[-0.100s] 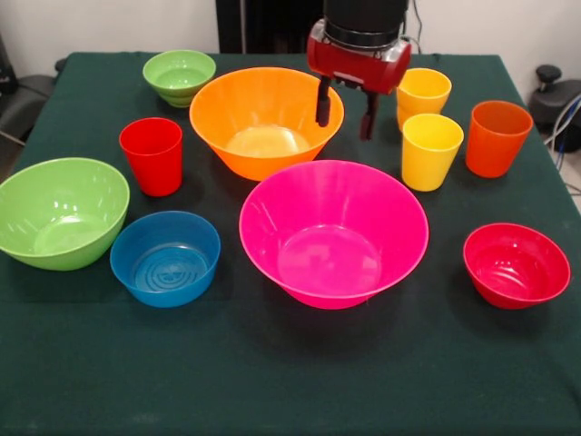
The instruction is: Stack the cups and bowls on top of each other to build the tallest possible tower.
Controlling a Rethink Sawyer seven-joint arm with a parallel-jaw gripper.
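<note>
Evidently nothing is stacked yet: the gripper [345, 110], fingers apart and empty, hovers upper centre over the large glossy orange plastic bowl [266, 121], which probably needs gripping next.

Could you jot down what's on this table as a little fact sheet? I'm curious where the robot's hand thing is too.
surface: table under dark green cloth
large bowls: pink bowl in the middle, orange bowl behind it
green bowls: medium-large green bowl, small green bowl
other small bowls: blue bowl, red bowl
cups: red cup, two yellow cups, orange cup
stacked so far: nothing, all stand apart
tool: open, empty, over the orange bowl's rim
</note>
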